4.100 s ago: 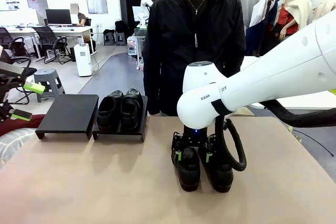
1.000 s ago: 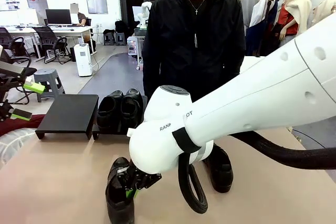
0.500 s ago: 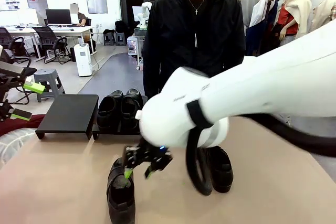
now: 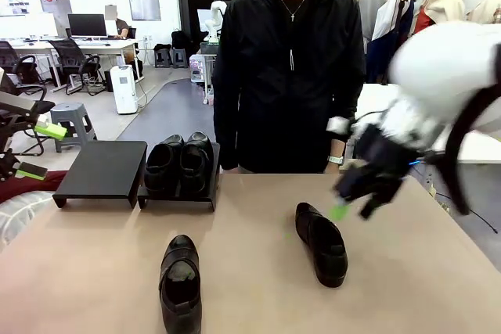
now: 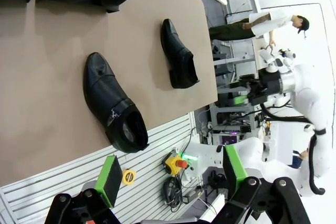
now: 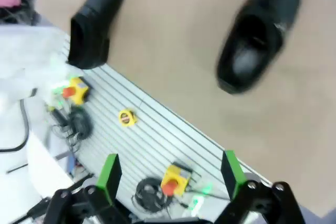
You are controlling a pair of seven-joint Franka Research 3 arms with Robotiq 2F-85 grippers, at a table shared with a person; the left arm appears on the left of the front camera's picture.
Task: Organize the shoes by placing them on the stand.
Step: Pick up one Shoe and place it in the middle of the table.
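A pair of shoes (image 4: 180, 163), glossy black leather with rounded toes, sat side by side on a low, matte black stand (image 4: 178, 199) toward the table's far left. A second stand (image 4: 100, 170) of the same flat, bench-like shape stood just beside it. The third shoe (image 4: 180, 283) lay on the tan, matte table (image 4: 258, 295) near the robot's edge, its opening showing a pale insole. The fourth shoe (image 4: 321, 242) lay well apart to its right, slightly angled. The right gripper (image 4: 354, 202), smeared by blur, hung above the table just right of the fourth shoe; in its wrist view its green pads (image 6: 108, 174) were spread with nothing between them. The left gripper (image 4: 39, 152) hovered off the table's left side, its jaws likewise wide apart and empty. A person (image 4: 290, 76) in a black jacket stood at the far edge.
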